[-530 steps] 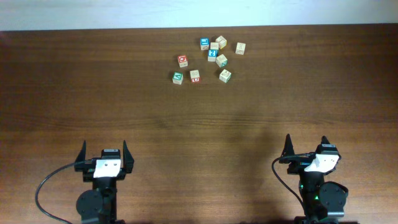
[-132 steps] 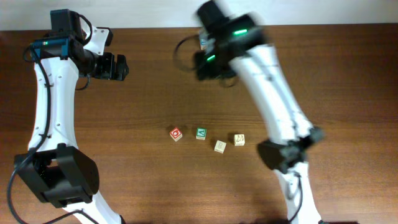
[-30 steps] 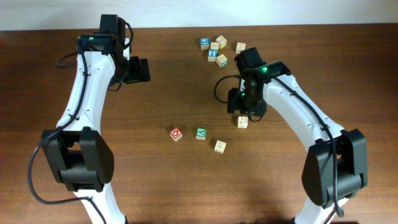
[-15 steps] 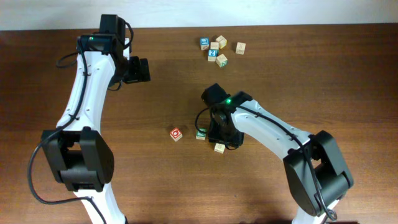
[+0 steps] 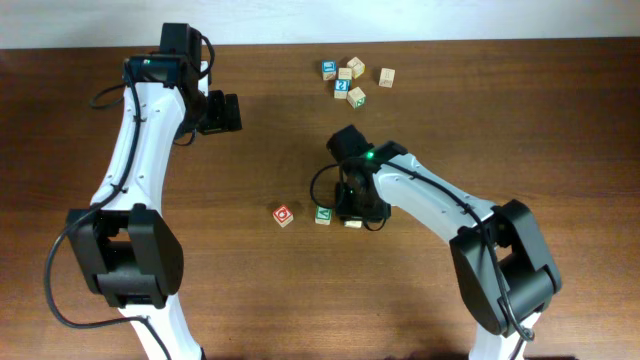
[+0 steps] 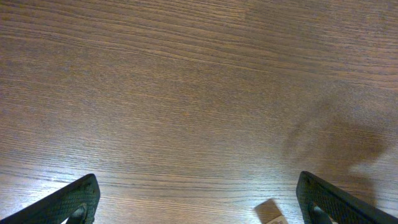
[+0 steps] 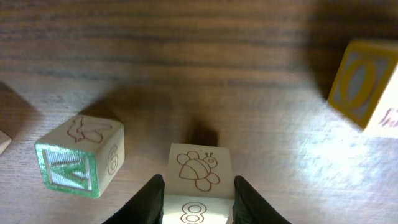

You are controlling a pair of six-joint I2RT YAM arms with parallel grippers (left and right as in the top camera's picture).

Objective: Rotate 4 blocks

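Swinging in from beside the yellow-faced cube a second ago, now hanging low over the near row with the right gripper (image 5: 352, 212) and narrowing from wide to snug. Pinching the bee cube (image 7: 198, 171) between both black fingers (image 7: 149, 202), pads lying flat on its left and right sides, jaws standing only as far apart as that cube is wide. Sitting it just right of the green-letter cube (image 7: 81, 155), with a thin strip of wood between, and leaving the red-ring cube (image 5: 284, 215) further left in the same line, near the middle of the table (image 5: 560, 150). Hiding the yellow-faced cube (image 7: 364, 84) under the forearm from overhead; showing it at the wrist camera up and to the right, apart from the fingers. Holding the left gripper (image 5: 228, 112) at the far left, jaws spread fully, gripping nothing, hanging over bare wood grain. Leaving broad open board to the right, at the front and between the arms; crowding only at the far cluster (image 5: 352, 80) of six cubes near the back edge, well apart from the row. Showing sharp-cornered pale wood on each cube, thin brown line drawings, one glossy green face, one red ring, all against a dark brown, finely streaked tabletop.
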